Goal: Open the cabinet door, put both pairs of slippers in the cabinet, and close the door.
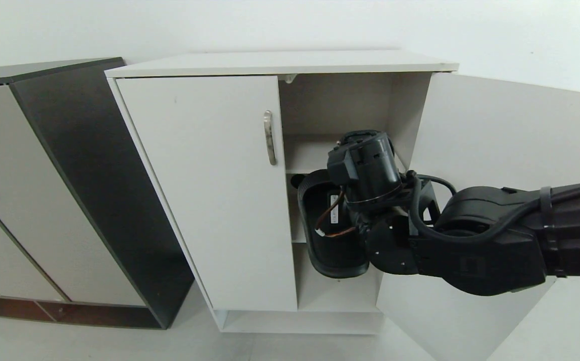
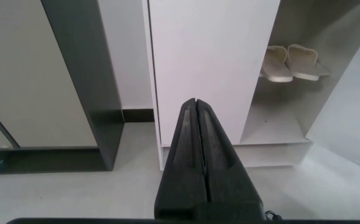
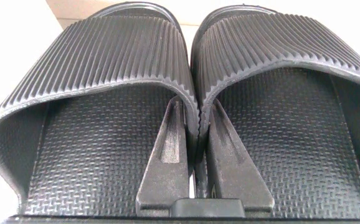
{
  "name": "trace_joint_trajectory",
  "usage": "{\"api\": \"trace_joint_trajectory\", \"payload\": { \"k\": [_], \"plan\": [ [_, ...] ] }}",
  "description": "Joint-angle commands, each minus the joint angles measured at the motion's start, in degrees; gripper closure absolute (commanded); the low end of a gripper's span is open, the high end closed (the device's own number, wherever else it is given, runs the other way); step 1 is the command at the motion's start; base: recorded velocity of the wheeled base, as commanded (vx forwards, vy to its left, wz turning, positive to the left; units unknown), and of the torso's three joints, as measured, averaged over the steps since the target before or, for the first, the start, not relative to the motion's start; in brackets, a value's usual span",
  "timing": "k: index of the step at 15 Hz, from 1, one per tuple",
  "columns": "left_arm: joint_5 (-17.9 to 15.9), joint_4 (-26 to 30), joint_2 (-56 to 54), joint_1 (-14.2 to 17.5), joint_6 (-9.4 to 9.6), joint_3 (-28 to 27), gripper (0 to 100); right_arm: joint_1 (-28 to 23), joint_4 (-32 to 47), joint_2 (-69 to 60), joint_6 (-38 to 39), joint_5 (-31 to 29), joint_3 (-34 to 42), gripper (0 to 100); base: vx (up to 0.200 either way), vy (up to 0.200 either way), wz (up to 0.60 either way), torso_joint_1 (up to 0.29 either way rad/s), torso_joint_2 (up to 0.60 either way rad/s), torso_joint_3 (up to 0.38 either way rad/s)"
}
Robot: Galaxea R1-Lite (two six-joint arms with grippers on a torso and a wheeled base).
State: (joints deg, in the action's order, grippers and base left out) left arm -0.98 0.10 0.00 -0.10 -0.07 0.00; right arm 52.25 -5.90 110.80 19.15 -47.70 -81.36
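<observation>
The right arm stretches level toward the cabinet's (image 1: 280, 62) open right half. Its right gripper (image 3: 197, 109) is nipped tight on the touching inner walls of the black slippers (image 3: 105, 81), held in front of the shelves. The left gripper (image 2: 195, 109) hangs before the shut left door (image 1: 209, 190), fingers pressed together on nothing. Deeper in, the white slippers (image 2: 295, 62) lie side by side on a shelf. The right door (image 1: 495, 140) stands swung wide.

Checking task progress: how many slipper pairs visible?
2. White pair on a shelf in the cabinet; black pair held by the right end effector at its opening. Closed side unseen.
</observation>
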Motion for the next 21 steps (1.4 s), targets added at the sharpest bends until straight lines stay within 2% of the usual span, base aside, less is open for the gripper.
{"api": "trace_joint_trajectory", "payload": {
  "k": [1,12,21],
  "plan": [
    [0.0,0.0,0.0,0.0,-0.01,0.0,100,0.0,-0.1,-0.1,-0.5,0.0,-0.3,100,0.200,0.000,0.00,-0.002,0.00,0.002],
    [0.0,0.0,0.0,0.0,-0.10,0.0,100,-1.8,-1.8,1.6,-0.8,0.0,-1.5,100,0.200,0.000,0.00,0.001,0.00,0.003],
    [0.0,0.0,0.0,0.0,-0.19,0.0,100,-2.2,-4.1,5.0,-1.4,0.2,-2.6,100,0.000,0.000,0.00,0.000,0.00,0.000]
  ]
}}
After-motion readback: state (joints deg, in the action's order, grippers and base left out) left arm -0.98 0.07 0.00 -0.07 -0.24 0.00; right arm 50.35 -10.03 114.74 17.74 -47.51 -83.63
